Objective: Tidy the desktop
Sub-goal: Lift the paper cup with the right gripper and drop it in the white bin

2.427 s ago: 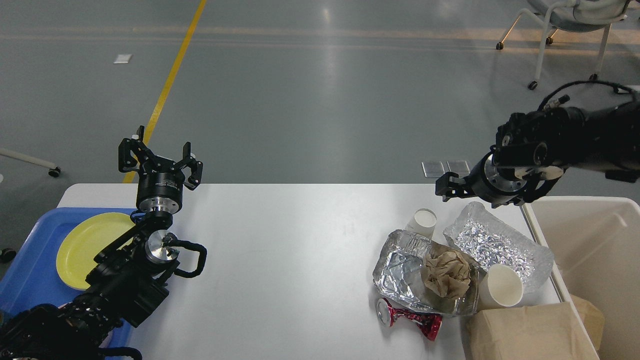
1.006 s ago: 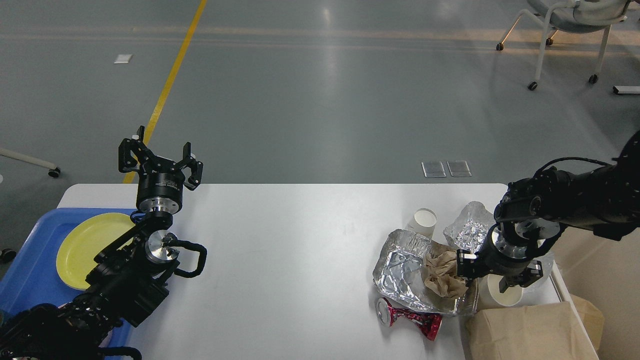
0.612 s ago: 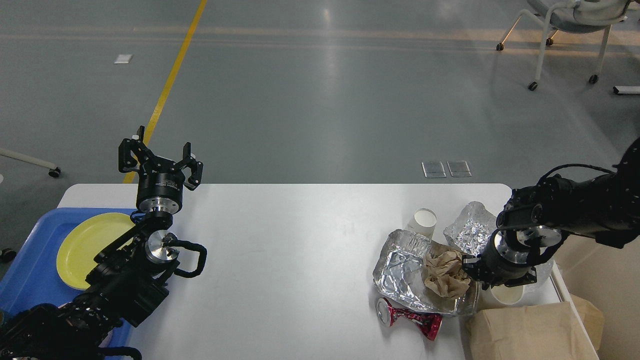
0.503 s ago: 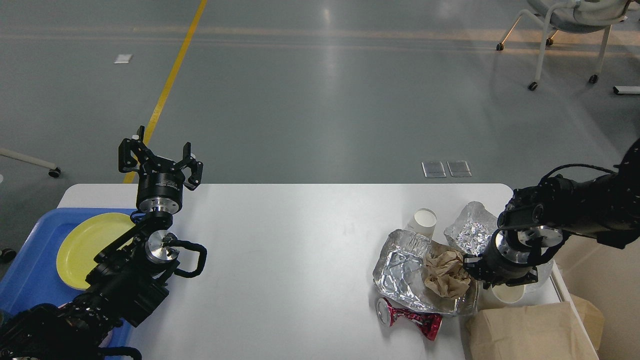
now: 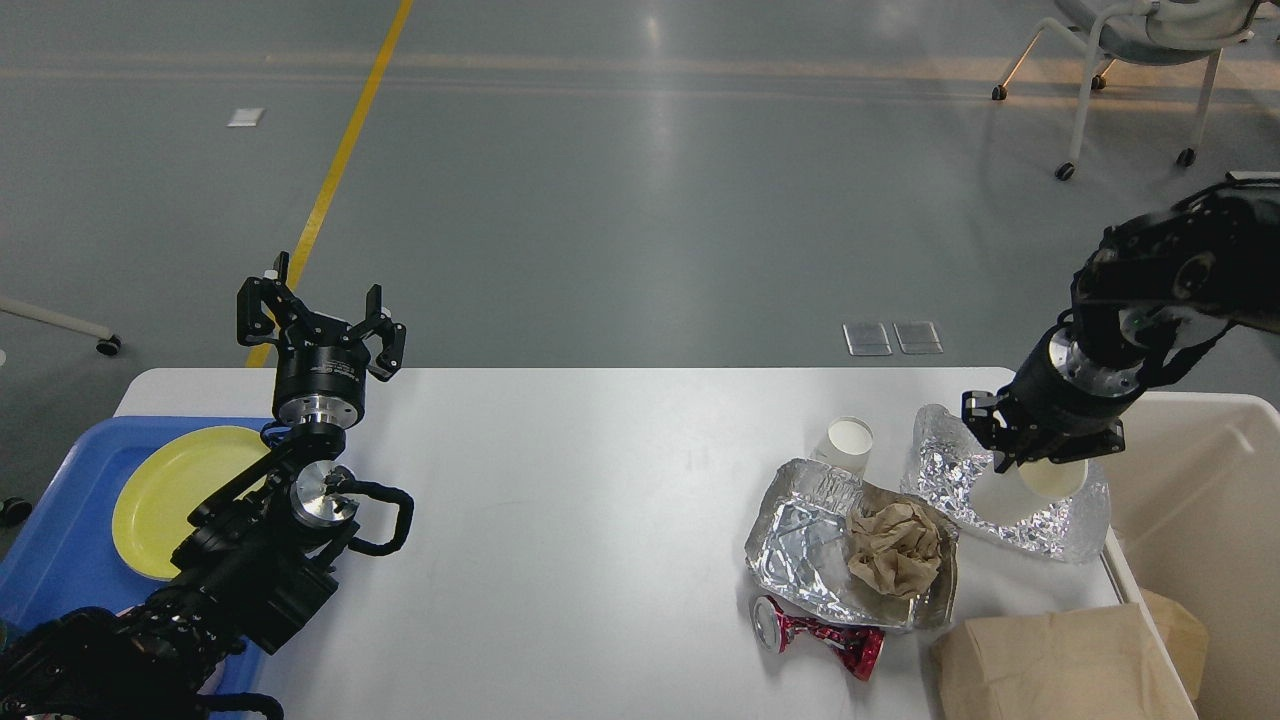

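A: Cup first. The right gripper (image 5: 1035,455) is clamped on the rim of a white paper cup (image 5: 1022,488), lifted clear of the wide white smooth desktop (image 5: 560,500), which spreads below and to the left of that gripper.

B: How will the cup handle?

A: Light and thin-walled, I judge. It crushes easily, so a pinch on the rim, one finger in and one out, looks the right hold. It hangs tilted under the gripper, in front of a crumpled silver foil tray (image 5: 1060,520).

B: And the desktop itself?

A: Stiff, flat, slick. Nothing to grasp there; light litter will likely slide on it rather than stay put when nudged.

B: What else lies near that gripper?

A: Just left of it stands a second white paper cup (image 5: 848,441), upright. Below and left are a flattened silver foil container (image 5: 800,540) with a wad of brown crumpled paper (image 5: 893,545) on it, and a crushed red metal can (image 5: 820,635). Below it is a brown paper bag (image 5: 1050,665); to the right, the cream rectangular bin (image 5: 1190,470).

B: The left gripper (image 5: 322,310)?

A: Fingers spread, holding nothing, raised just beside a round yellow plate (image 5: 170,490) in a blue plastic tray (image 5: 60,520).

B: Any writing?

A: None I can read; the can's print is too crushed and small.
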You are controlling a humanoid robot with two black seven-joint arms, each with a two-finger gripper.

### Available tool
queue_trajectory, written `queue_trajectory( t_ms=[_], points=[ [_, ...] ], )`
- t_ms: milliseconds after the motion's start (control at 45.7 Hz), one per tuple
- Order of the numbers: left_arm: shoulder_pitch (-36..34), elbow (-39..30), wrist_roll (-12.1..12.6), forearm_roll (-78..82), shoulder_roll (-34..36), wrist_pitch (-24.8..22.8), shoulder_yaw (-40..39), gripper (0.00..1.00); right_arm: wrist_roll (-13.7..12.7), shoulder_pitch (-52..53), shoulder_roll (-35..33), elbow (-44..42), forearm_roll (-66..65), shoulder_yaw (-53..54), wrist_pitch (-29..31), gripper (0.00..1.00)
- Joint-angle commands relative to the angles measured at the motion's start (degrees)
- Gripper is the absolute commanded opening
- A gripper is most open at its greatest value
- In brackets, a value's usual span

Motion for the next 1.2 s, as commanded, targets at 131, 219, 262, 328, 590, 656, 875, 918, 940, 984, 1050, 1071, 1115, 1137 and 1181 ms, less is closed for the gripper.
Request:
queue_trajectory(
  t_ms=[131,219,262,328,590,656,875,918,940,984,1050,1071,1115,1137,1181],
  points=[
    [0.00,0.00,0.00,0.00,0.00,0.00,0.00,1.00,0.42,18.86,-4.17,4.08,-0.04,2.84,12.44,0.00],
    [0.00,0.00,0.00,0.00,0.00,0.00,0.00,1.00,0.42,26.94,-6.89,7.24,0.05,6.79,16.83,0.00],
    [0.00,0.00,0.00,0.00,0.00,0.00,0.00,1.00,0.42,30.63,-7.86,8.56,0.05,8.63,19.02,0.00],
    [0.00,0.00,0.00,0.00,0.00,0.00,0.00,1.00,0.42,36.00,-8.48,10.05,0.22,10.75,19.02,0.00],
    [0.00,0.00,0.00,0.00,0.00,0.00,0.00,1.00,0.51,49.53,-9.71,17.08,1.97,14.88,19.02,0.00],
    [0.00,0.00,0.00,0.00,0.00,0.00,0.00,1.00,0.42,50.43,-9.71,17.53,3.30,15.06,19.02,0.00],
    [0.00,0.00,0.00,0.00,0.00,0.00,0.00,1.00,0.16,39.29,-9.63,11.92,0.67,11.81,19.02,0.00],
    [0.00,0.00,0.00,0.00,0.00,0.00,0.00,1.00,0.16,34.89,-9.71,8.58,-1.26,10.58,19.02,0.00],
    [0.00,0.00,0.00,0.00,0.00,0.00,0.00,1.00,0.16,32.44,-9.71,6.56,-2.31,10.05,19.02,0.00],
    [0.00,0.00,0.00,0.00,0.00,0.00,0.00,1.00,0.25,24.56,-9.80,-0.35,-5.12,9.09,19.02,0.00],
    [0.00,0.00,0.00,0.00,0.00,0.00,0.00,1.00,0.25,17.14,-9.89,-7.32,-6.54,8.91,19.02,0.00],
    [0.00,0.00,0.00,0.00,0.00,0.00,0.00,1.00,0.25,14.77,-10.06,-9.69,-6.72,8.91,19.02,0.00],
    [0.00,0.00,0.00,0.00,0.00,0.00,0.00,1.00,0.16,10.37,-10.24,-14.44,-6.72,9.17,19.02,0.00],
    [0.00,0.00,0.00,0.00,0.00,0.00,0.00,1.00,0.16,8.18,-10.24,-16.81,-6.72,9.17,19.02,0.00],
    [0.00,0.00,0.00,0.00,0.00,0.00,0.00,1.00,0.07,3.96,-9.98,-20.68,-6.72,9.26,19.02,0.00]
  ],
)
